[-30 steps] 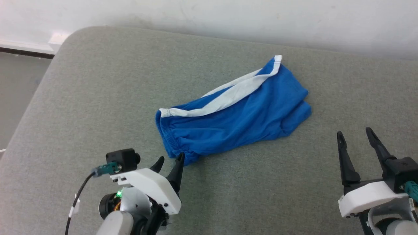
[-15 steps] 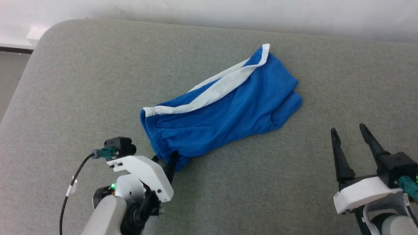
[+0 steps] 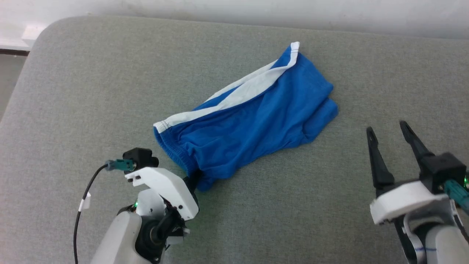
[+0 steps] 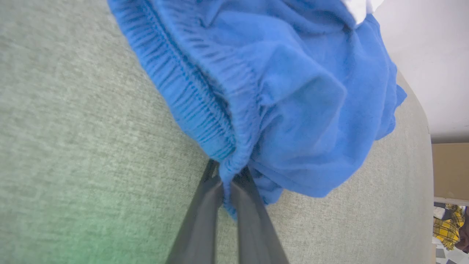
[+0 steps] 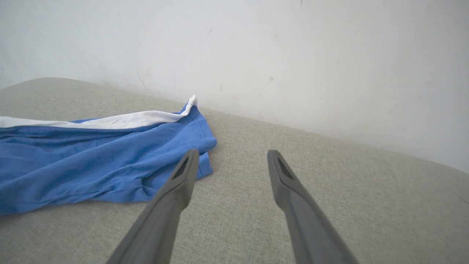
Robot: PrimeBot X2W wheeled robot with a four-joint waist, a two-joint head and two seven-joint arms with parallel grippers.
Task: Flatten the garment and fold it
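Wrist close-up: garment (image 4: 311,91) waistband (image 4: 190,95), seemingly, between left gripper (image 4: 228,180) fingers (image 4: 203,216)

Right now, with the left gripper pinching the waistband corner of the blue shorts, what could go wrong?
1. The left gripper is shut on just a thin edge of the waistband of the garment; a pull may slip it free.
2. The right gripper is open and apart from the cloth, so a one-sided pull may drag the doubled-over garment across the grey padded surface instead of flattening it.
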